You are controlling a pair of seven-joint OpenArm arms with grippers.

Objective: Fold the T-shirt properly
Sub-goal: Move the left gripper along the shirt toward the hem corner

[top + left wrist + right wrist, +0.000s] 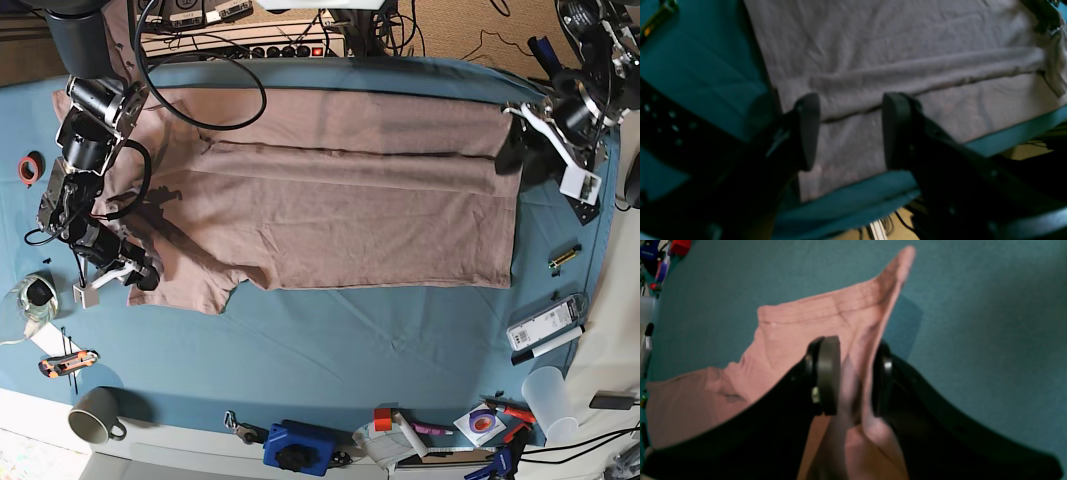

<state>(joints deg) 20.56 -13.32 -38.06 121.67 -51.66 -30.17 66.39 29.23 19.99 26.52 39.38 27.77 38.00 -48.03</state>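
The mauve T-shirt [350, 210] lies spread flat on the teal table cloth [350, 340], with a long fold ridge across its upper part. My right gripper [148, 276], on the left of the base view, is part open around the T-shirt's sleeve. In the right wrist view the pink fabric [800, 326] runs up between the fingers [828, 373] of that gripper [855, 380]. My left gripper [850, 133] is open and empty, hovering over the shirt [907, 40] near the fold ridge and the table edge. In the base view it [515, 140] is at the shirt's right end.
A mug [95, 415], a box cutter [65, 362] and a red tape roll [28, 168] lie at the left. A plastic cup [548, 395], a white box with a marker [545, 325] and a blue tool [295, 447] sit along the front and right. Cables and a power strip [250, 45] line the back.
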